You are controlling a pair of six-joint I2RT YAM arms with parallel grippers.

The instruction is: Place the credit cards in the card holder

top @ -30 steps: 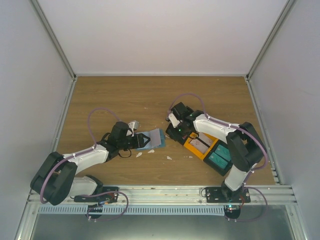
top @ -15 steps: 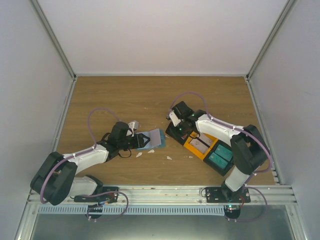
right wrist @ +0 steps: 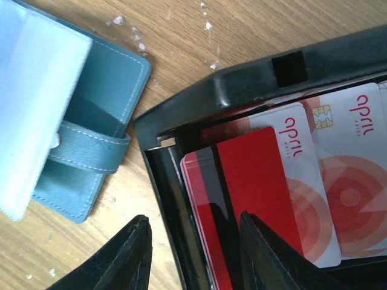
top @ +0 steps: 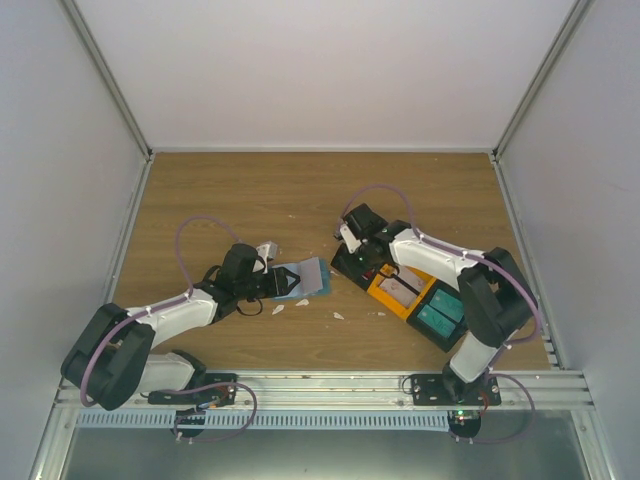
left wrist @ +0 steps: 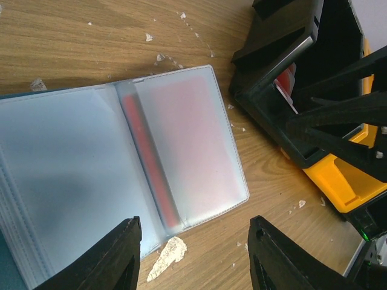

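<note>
Several credit cards [right wrist: 314,199] lie overlapped in the black bin [right wrist: 242,78]; I judge them light, stiff and slick, so I'd pinch one across its edges; right gripper [right wrist: 195,241] spread above them; left gripper [left wrist: 195,241] spread over the open card holder [left wrist: 181,139]

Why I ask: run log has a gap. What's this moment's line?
left gripper: jaws open over card holder | right gripper: jaws open over credit cards in black bin | status: no card gripped

"april" on 2 credit cards [right wrist: 354,157] in black bin [right wrist: 242,84]; small print illegible.
</note>
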